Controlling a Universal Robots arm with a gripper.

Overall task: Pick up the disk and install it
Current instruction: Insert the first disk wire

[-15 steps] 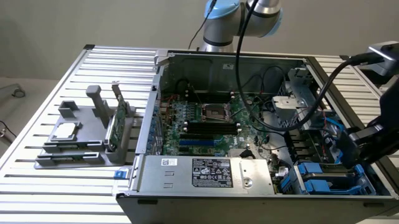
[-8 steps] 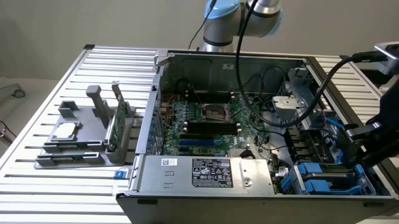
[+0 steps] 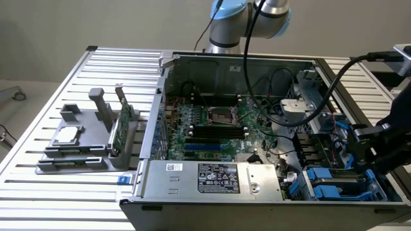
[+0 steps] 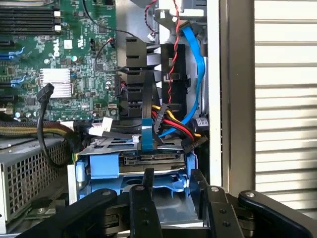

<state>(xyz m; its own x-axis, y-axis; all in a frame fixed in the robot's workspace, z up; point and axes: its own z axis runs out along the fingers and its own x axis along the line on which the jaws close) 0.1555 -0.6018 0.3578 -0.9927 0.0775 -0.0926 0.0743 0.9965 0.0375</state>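
**Exterior view.** An open computer case (image 3: 257, 211) lies on a slatted metal table (image 3: 38, 192), with its motherboard (image 3: 212, 130) exposed. The robot arm (image 3: 224, 24) rises behind the case. The black gripper (image 3: 367, 166) hangs over the case corner at the exterior view's right. It is just above blue carrier plastic (image 3: 324, 180) in the drive bay. Which blue piece belongs to the disk cannot be told from here. At the exterior view's left, well apart from the case, a grey holder (image 3: 77, 161) carries 1 upright green circuit card (image 3: 121, 126) and 1 small silver chip (image 3: 67, 135).

**Wrist view.** The disk (image 4: 148, 166) stands on edge in the bay, framed by its blue carrier. Its connector edge faces up, beside a bundle of cables (image 4: 168, 124). 1 flat blue cable (image 4: 147, 134) comes down right at that connector, but whether it is plugged in is unclear. The gripper (image 4: 171, 188) sits at the disk's near end. Whether it is pinching the carrier or merely standing over it, I cannot tell.

**Progress.** The pick-up looks done, since the disk is inside the case at its bay. The task seems well along. Full seating and the cable connection remain unconfirmed.

**What each view adds.** The exterior view gives the layout of table, holder and arm. The wrist view gives the disk's connector and the cables close by.
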